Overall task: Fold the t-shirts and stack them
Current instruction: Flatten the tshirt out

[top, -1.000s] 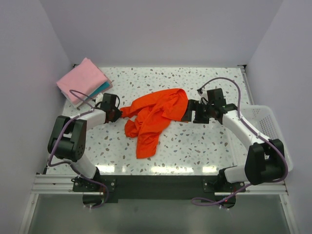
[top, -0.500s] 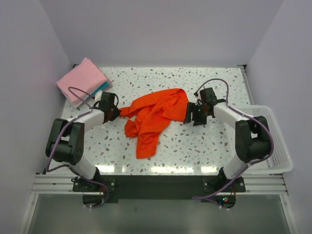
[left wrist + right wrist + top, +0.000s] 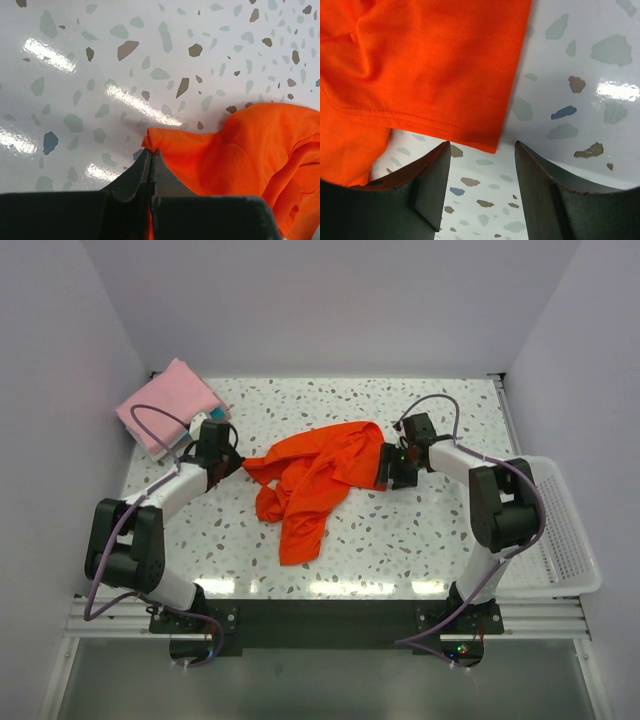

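Note:
A crumpled orange-red t-shirt (image 3: 318,478) lies in the middle of the speckled table (image 3: 420,530). My left gripper (image 3: 236,466) is shut on the shirt's left edge, a pinched fold of orange cloth (image 3: 159,142) showing at the closed jaws (image 3: 151,151). My right gripper (image 3: 388,469) stands open at the shirt's right side; in the right wrist view a hemmed corner (image 3: 485,140) of the shirt (image 3: 420,65) hangs just ahead of the gap (image 3: 482,145), touching neither finger. A folded pink t-shirt (image 3: 168,405) rests on a teal one (image 3: 207,424) at the back left.
A white mesh basket (image 3: 560,530) hangs off the table's right edge, beside the right arm. Lavender walls close in the table on three sides. The arm bases sit on a metal rail (image 3: 330,618) at the near edge.
The left gripper closed on the shirt's left edge and shifted slightly back. The right arm swung in, its gripper nearing the shirt's right edge while its jaws narrowed.

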### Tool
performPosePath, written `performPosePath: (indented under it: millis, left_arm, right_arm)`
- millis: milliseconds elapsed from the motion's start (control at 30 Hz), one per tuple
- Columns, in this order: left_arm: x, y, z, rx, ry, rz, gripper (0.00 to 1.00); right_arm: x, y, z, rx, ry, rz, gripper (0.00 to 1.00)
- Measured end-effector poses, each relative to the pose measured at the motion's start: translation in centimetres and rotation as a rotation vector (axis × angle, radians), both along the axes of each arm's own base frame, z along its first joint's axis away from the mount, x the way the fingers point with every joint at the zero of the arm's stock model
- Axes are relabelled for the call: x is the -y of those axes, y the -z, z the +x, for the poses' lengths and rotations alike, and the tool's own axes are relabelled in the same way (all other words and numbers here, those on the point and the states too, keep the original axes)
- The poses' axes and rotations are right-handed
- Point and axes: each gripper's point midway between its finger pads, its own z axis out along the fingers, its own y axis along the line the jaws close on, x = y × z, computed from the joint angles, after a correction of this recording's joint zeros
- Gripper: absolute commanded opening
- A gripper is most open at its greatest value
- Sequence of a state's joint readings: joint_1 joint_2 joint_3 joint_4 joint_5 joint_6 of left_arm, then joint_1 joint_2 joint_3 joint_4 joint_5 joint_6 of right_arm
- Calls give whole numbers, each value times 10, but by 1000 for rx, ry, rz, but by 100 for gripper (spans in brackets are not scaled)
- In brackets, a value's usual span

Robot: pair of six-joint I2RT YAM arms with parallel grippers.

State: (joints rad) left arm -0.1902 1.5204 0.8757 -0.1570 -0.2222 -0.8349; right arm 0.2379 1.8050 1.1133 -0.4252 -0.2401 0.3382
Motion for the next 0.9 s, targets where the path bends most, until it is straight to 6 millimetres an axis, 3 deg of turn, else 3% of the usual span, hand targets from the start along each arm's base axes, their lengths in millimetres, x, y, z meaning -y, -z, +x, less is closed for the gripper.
performPosePath:
  millis: [167,300,333,533,633,700,800,900]
  left_arm:
    - [-1,-11,2,15,21,24,0]
    - [-3,-19,1,21,25,36,0]
    - [-4,-21,1,25,26,38,0]
    - [-13,-46,11,51,26,69,0]
    - [-21,-81,28,112,17,93,0]
    - [-34,-114,42,177,-3,111,0]
    - [-60,-163,54,271,-57,138,0]
    - [-87,-208,51,358,-113,171,0]
  right_arm:
    - [-7,2,11,14,-11,-3,47]
    - [-9,5,13,9,-15,-8,14]
    - [-9,6,12,5,-16,-10,0]
    - [-5,1,12,-27,-5,-36,0]
    - [0,-21,31,12,18,-59,0]
    - [6,-48,52,66,47,-51,0]
    - [31,-99,85,174,121,-30,0]
    - [66,-158,113,295,209,-18,0]
